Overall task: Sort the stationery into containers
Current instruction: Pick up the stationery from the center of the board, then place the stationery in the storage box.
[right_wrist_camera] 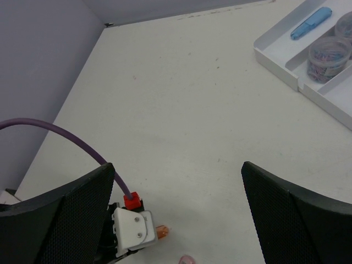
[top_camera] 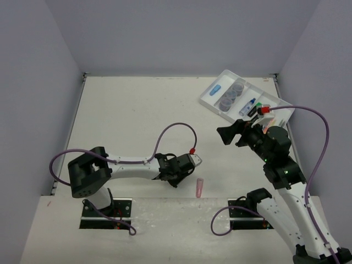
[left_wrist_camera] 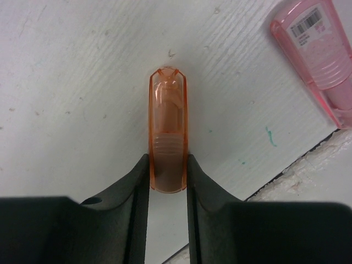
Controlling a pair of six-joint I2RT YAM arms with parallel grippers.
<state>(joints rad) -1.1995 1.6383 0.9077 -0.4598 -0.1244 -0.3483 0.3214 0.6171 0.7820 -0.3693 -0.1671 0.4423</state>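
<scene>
An orange capsule lies on the white table, and my left gripper is shut on its near end, both fingers pressed against its sides. In the top view the left gripper is low over the table near the front edge. A pink capsule lies just to its right, untouched. The white tray at the back right holds a blue capsule, round pots and highlighters. My right gripper hovers open and empty beside the tray.
The table's front edge, with a dark seam, runs close past the two capsules. Purple cables loop above both arms. Grey walls close off the left, back and right sides.
</scene>
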